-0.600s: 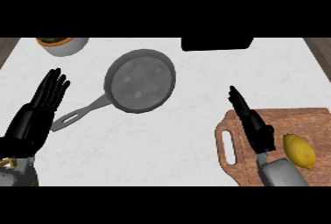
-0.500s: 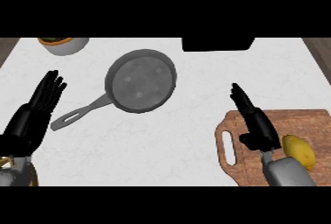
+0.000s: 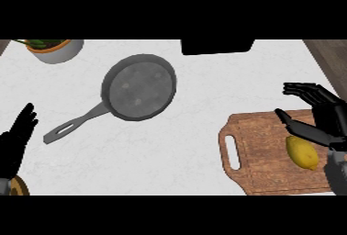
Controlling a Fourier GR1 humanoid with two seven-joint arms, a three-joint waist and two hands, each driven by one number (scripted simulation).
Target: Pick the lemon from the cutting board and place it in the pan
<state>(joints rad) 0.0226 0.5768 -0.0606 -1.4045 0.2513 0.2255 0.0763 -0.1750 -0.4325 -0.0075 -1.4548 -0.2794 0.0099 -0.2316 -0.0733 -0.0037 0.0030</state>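
nearest on the right, the lemon [image 3: 302, 153] lies on its side on the cutting board [image 3: 261, 137], near the board's middle, its long axis running near to far. over at the near left edge the left hand [image 3: 15, 143] rests, fingers straight and up, holding nothing.

and here's the right hand [image 3: 324, 120]: it hangs just beyond the lemon's far end. the thumb [image 3: 290, 123] angles left toward the fruit, and the fingers [image 3: 306, 90] are close together and a little hooked further out, with nothing in them. i can't tell if the thumb touches the lemon; it looks just apart.

so this is the reach, and the grasp is not yet made. to do it well, i'd say the hand should come nearer and lower until the lemon sits between thumb and fingers across its fat middle, not at the pointed tip. a smooth, rounded fruit could roll away or squirt out. close only once it's straddled.

further out and left, the pan [image 3: 139, 87] sits on the white worktop [image 3: 203, 105], well apart from the board, with its handle [image 3: 75, 125] pointing near-left. the carry wants to clear the rim and set the lemon down mid-pan.

at the far edge stand a potted plant [image 3: 55, 49] and a dark block [image 3: 217, 46], both off the likely path.
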